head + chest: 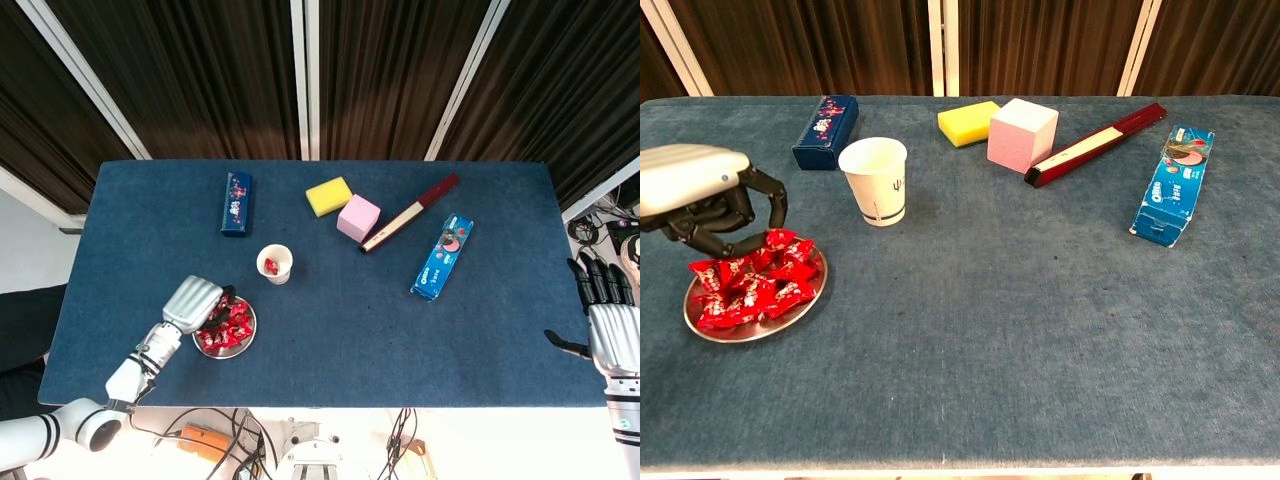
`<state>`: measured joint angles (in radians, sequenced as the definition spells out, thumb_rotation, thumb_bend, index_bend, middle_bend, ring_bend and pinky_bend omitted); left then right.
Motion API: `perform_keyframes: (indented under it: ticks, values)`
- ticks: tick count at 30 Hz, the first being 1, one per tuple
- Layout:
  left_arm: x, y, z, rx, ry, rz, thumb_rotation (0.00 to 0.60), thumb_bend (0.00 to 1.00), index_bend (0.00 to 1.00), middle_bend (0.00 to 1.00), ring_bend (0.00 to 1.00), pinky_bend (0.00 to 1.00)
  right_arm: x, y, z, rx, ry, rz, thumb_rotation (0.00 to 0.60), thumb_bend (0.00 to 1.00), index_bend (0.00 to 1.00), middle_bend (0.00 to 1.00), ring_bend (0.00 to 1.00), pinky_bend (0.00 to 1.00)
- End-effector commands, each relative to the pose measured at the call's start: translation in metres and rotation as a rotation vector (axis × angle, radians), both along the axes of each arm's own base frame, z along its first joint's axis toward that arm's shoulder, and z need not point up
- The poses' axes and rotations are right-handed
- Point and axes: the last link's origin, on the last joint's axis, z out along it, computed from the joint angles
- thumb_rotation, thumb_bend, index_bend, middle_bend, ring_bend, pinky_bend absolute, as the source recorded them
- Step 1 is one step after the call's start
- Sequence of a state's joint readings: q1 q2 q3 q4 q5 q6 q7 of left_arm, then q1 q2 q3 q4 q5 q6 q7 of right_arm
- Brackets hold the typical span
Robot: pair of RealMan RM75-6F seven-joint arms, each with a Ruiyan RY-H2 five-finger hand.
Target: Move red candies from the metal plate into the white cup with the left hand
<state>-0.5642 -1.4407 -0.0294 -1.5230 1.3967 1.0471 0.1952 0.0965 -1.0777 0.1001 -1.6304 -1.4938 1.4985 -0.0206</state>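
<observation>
While its fingers curl over the red candies (750,282) on the metal plate (798,305), the left hand (702,200) may grip 1; I cannot tell.

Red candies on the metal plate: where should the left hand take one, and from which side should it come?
Judging by the pile, pinch a top red candy at the plate's cup-side edge, coming from above. The wrappers lie loosely heaped, and the left hand hovers over the plate's far-left part.

From the white paper cup (274,264), the round metal plate (243,344) of red wrapped candies (226,324) lies at seven o'clock — the dark blue box (237,203) at eleven, the yellow sponge (329,196) and pink cube (358,217) at one — with the blue cookie box (442,256) at three.
</observation>
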Motion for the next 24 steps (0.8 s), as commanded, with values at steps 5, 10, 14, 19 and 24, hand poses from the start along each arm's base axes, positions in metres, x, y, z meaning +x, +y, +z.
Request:
perform_keyframes:
  ticks: [5, 10, 14, 19, 24]
  values:
    - [0.046, 0.027, 0.032, 0.088, -0.155, -0.069, 0.600, 0.39, 0.54, 0.93, 0.87, 0.85, -0.002, 0.000, 0.001, -0.003, 0.000, -0.005, 0.600, 0.11, 0.00, 0.02, 0.00, 0.00]
    - [0.078, 0.051, 0.033, 0.098, -0.188, -0.100, 0.600, 0.39, 0.54, 0.93, 0.87, 0.85, -0.002, 0.001, 0.002, -0.009, -0.002, -0.005, 0.600, 0.11, 0.00, 0.02, 0.00, 0.00]
    - [0.096, 0.068, 0.026, 0.087, -0.192, -0.089, 0.600, 0.39, 0.54, 0.93, 0.87, 0.85, -0.005, 0.003, 0.004, -0.013, -0.006, -0.014, 0.600, 0.11, 0.00, 0.02, 0.00, 0.00]
    - [0.099, 0.081, 0.011, 0.043, -0.181, -0.029, 0.600, 0.39, 0.54, 0.93, 0.87, 0.85, -0.008, 0.003, 0.005, -0.017, -0.011, -0.023, 0.600, 0.11, 0.00, 0.02, 0.00, 0.00]
    - [0.094, 0.086, -0.002, 0.022, -0.145, 0.005, 0.600, 0.39, 0.54, 0.93, 0.87, 0.85, -0.009, 0.002, 0.004, -0.014, -0.011, -0.024, 0.600, 0.11, 0.00, 0.02, 0.00, 0.00]
